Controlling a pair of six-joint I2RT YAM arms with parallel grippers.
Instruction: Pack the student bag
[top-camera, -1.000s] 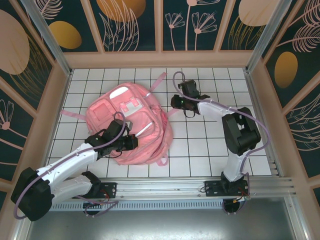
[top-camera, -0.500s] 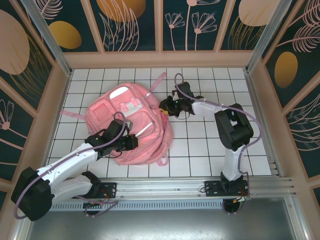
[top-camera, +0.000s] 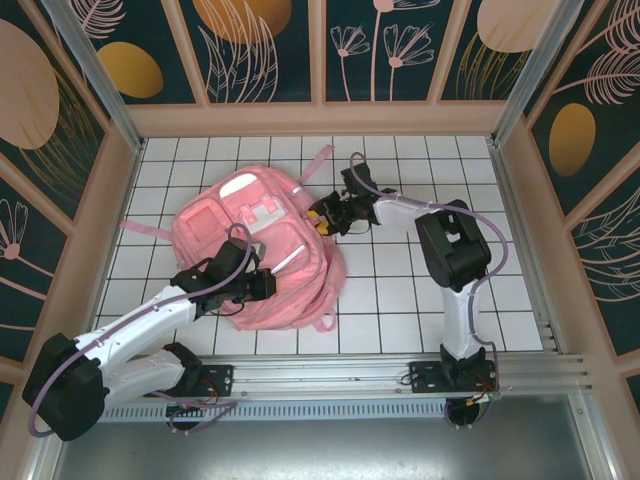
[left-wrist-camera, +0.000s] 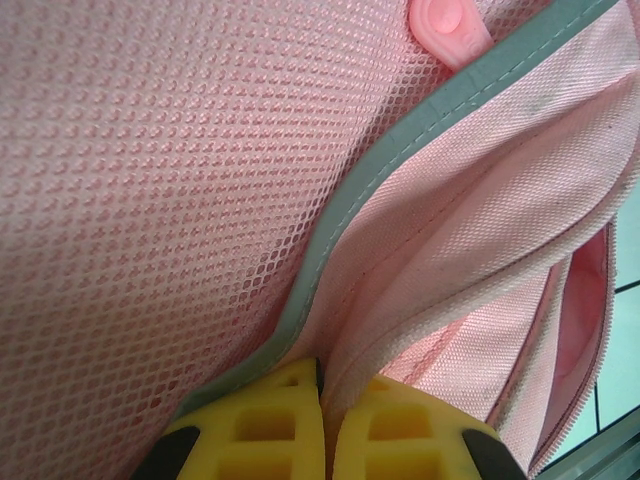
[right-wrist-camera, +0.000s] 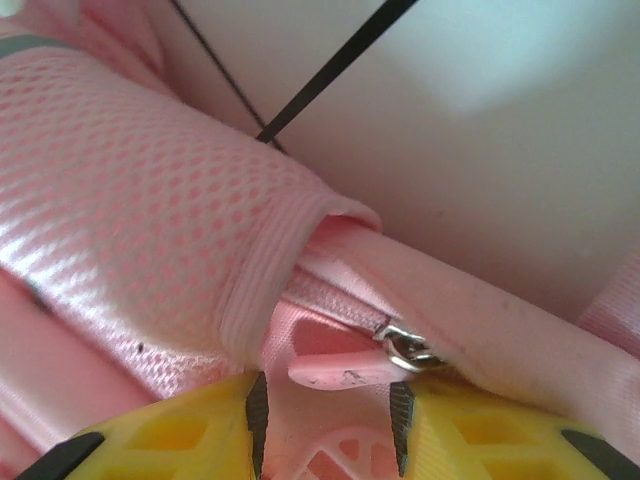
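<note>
The student bag (top-camera: 255, 245), a large pink backpack, lies flat on the white tiled table left of centre. My left gripper (top-camera: 268, 285) is at the bag's near right side, shut on a fold of its pink fabric (left-wrist-camera: 345, 370) beside a grey-green trim strip (left-wrist-camera: 380, 170). My right gripper (top-camera: 320, 217) is at the bag's upper right edge. Its yellow fingers (right-wrist-camera: 190, 430) stand open on either side of a pink zipper pull (right-wrist-camera: 340, 368) hung from a metal ring (right-wrist-camera: 408, 349). The zipper pull lies between the pads, not clamped.
Pink straps trail from the bag at the top (top-camera: 318, 160), the left (top-camera: 140, 230) and the bottom (top-camera: 322, 322). Wooden walls (top-camera: 320, 118) fence the table on three sides, and a metal rail (top-camera: 340, 375) runs along the near edge.
My right gripper has moved left from the open tiles to the bag's upper right edge, over the zipper pull. The left arm and the bag have stayed put.
</note>
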